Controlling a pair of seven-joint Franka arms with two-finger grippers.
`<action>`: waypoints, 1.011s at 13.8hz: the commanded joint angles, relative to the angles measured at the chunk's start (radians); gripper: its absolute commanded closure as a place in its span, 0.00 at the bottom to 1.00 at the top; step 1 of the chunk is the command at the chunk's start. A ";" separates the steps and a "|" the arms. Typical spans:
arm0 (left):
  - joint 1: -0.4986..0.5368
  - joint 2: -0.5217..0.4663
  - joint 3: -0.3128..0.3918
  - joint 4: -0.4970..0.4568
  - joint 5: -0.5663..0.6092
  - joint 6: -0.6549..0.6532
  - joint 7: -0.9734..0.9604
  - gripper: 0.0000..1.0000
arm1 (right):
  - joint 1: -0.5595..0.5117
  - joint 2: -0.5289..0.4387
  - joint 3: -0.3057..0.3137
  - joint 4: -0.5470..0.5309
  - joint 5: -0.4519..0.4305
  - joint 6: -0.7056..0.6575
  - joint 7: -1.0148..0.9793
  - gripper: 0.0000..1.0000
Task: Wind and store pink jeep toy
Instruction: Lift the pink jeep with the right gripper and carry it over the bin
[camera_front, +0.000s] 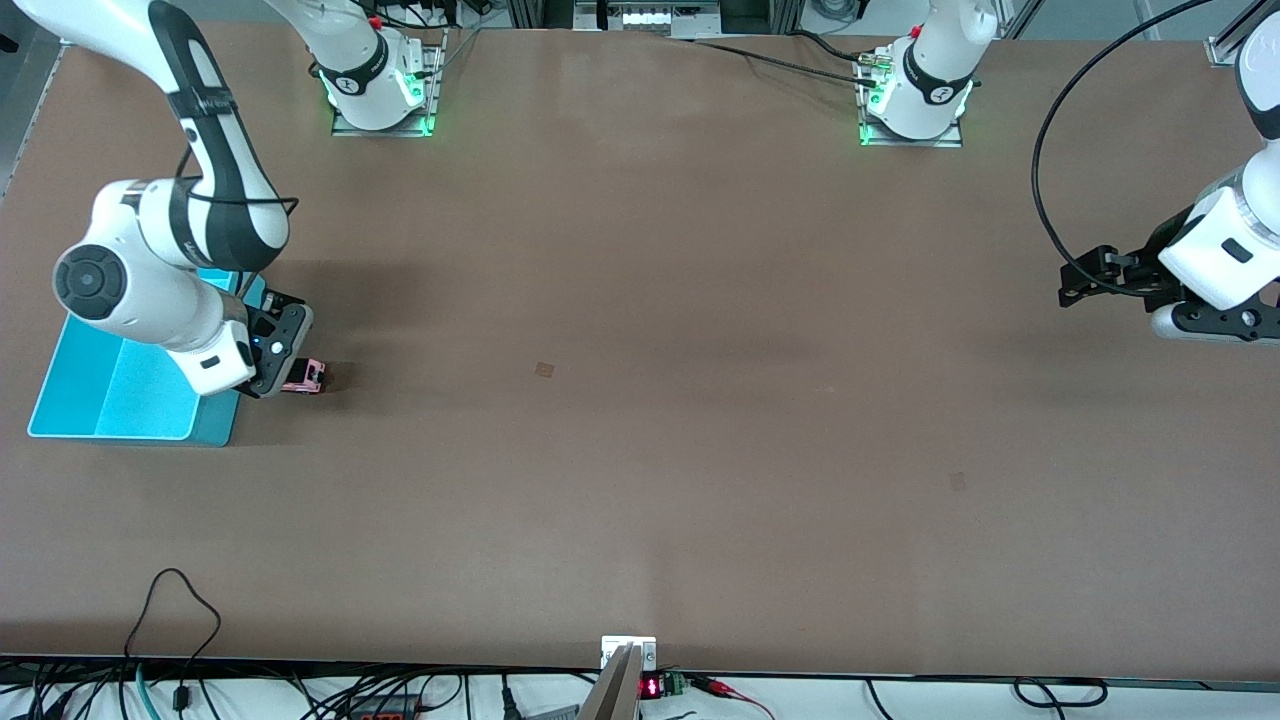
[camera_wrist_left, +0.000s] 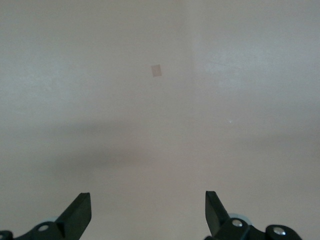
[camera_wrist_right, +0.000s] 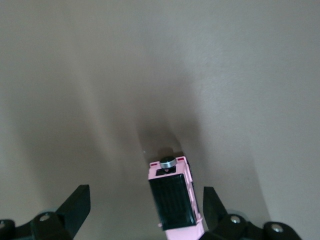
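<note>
Pink jeep toy (camera_wrist_right: 175, 200) sits loose below the wide right end effector (camera_wrist_right: 145, 210) on the counter (camera_front: 640, 400); closing off-centre could push it away, while the wide left end effector (camera_wrist_left: 147, 212) waits.

A: Any readable text, labels, brands?
B: Almost nothing. Red glowing digits on a small display (camera_front: 650, 687) at the table edge nearest the front camera, too small to make out.
A: Arms?
B: Round dark marks on the white collars above both bases (camera_front: 378, 95), not legible as letters. No writing on the pink jeep toy (camera_wrist_right: 174, 199).
</note>
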 joint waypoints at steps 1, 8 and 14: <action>0.001 -0.035 -0.016 -0.029 0.019 -0.005 0.001 0.00 | -0.062 0.043 0.010 -0.039 0.000 0.107 -0.151 0.00; -0.002 -0.036 -0.061 -0.009 0.036 0.002 -0.047 0.00 | -0.109 0.101 0.011 -0.092 0.001 0.254 -0.224 0.00; 0.000 -0.038 -0.113 -0.008 0.036 -0.026 -0.117 0.00 | -0.119 0.106 0.013 -0.090 0.001 0.267 -0.259 0.63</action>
